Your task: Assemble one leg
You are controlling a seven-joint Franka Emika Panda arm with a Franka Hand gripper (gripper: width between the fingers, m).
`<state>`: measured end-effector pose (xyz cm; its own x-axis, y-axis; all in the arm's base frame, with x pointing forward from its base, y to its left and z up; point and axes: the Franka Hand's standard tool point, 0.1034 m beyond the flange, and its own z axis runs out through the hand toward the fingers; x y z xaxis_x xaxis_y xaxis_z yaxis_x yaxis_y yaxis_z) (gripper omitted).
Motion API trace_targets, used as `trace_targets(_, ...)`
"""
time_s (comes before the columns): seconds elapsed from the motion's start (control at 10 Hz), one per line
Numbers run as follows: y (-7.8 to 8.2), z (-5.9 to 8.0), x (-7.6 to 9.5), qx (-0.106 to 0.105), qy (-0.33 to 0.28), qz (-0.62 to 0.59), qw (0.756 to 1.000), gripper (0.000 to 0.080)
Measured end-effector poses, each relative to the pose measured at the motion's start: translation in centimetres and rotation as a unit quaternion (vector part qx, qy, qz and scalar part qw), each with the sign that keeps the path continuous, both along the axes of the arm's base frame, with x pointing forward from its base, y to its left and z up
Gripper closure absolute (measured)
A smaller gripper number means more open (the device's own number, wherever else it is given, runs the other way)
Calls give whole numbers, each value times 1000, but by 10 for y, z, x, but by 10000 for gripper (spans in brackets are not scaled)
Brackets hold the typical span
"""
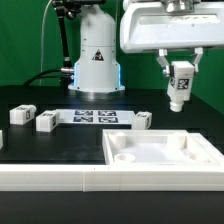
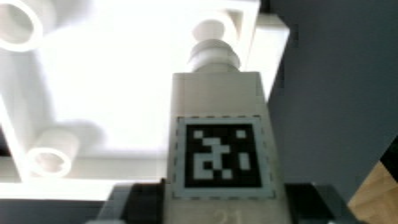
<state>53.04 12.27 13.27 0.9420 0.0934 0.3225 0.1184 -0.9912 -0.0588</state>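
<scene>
My gripper (image 1: 178, 68) is shut on a leg (image 1: 180, 86), a small white block with a black-and-white tag, and holds it in the air above the right side of the large white tray-like part (image 1: 162, 150). In the wrist view the leg (image 2: 221, 120) fills the middle, its screw tip pointing toward the tray part (image 2: 107, 100) below, with the dark fingers (image 2: 134, 200) on both its sides. Three more legs lie on the black table: one at the far left (image 1: 20, 115), one beside it (image 1: 46, 121) and one near the middle (image 1: 144, 120).
The marker board (image 1: 96, 117) lies flat at the table's middle back. The robot base (image 1: 95, 65) stands behind it. A white rim (image 1: 50, 178) runs along the front edge. Round bosses (image 2: 50, 158) stick up inside the tray part.
</scene>
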Motion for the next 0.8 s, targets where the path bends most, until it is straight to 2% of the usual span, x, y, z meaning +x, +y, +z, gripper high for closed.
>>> trace_targets(0.2,10,-5,24,4,-7,3,1000,508)
trace_targets(0.8,8,-7,26,-2,-7,17,1000,508)
